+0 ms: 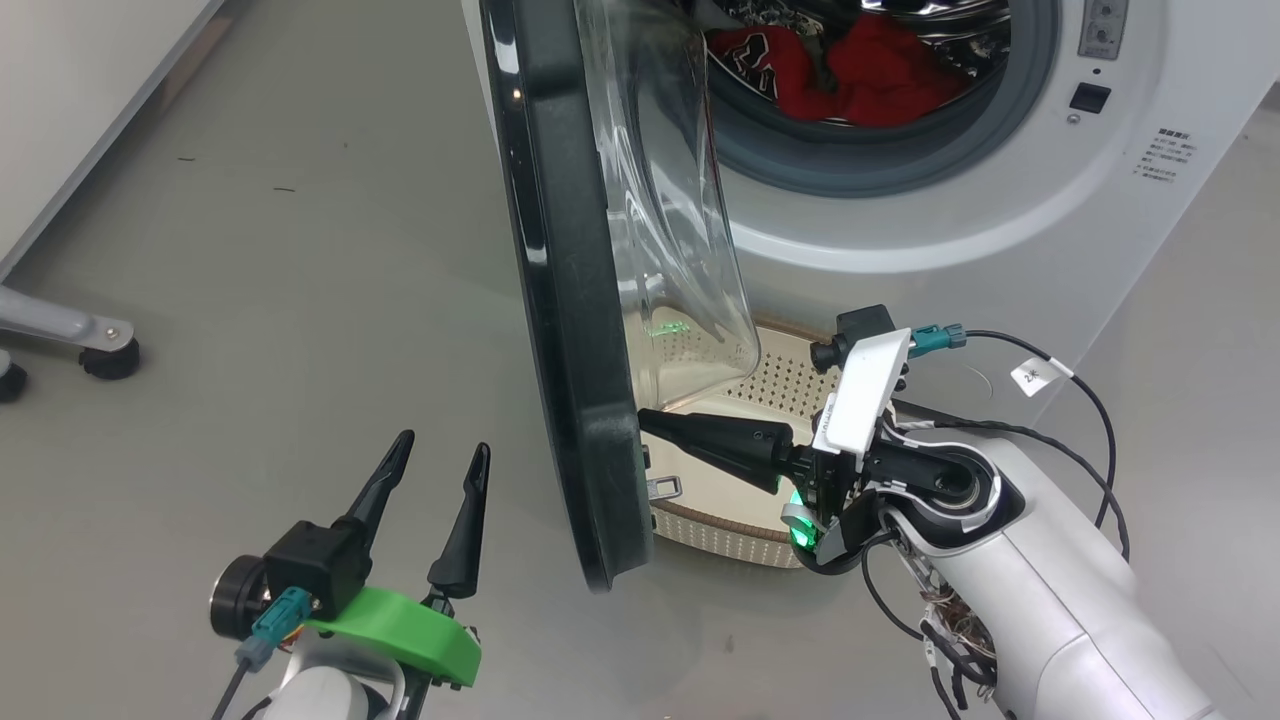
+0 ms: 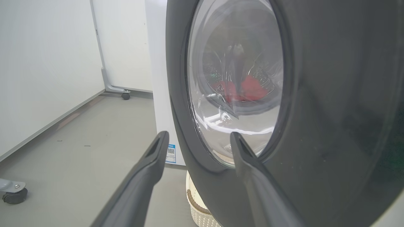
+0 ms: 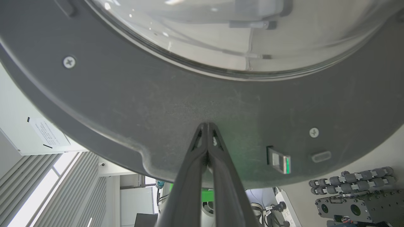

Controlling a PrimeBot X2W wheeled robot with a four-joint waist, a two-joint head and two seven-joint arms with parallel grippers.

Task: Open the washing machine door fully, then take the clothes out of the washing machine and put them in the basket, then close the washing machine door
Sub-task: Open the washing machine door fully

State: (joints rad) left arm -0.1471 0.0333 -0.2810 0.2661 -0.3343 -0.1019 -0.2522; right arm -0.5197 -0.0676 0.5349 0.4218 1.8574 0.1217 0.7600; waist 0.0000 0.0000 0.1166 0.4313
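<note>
- Grey floor (image 1: 300, 300) lies under everything, with a white wall (image 1: 60, 100) along its left side.
- Nearest, the left gripper (image 1: 444, 442) hovers low at the left, fingers pointing up and forward, spread wide and holding nothing.
- The right arm (image 1: 1020, 590) reaches in from the lower right, bent at the wrist. The right gripper (image 1: 650, 420) is closed, empty, its tips touching the inner face of the door (image 1: 570, 300) low on the dark rim.
- The door stands partly open, edge-on to the head view.
- The right wrist view shows a latch (image 3: 279, 159) and screws on that inner face.
- The left wrist view shows the outer face and a blue label (image 2: 171, 153) on the washing machine (image 1: 950, 230).
- The basket (image 1: 730, 548) sits on the floor under the door, before the machine.
- Farthest, the red clothes (image 1: 880, 70) lie in the drum.
</note>
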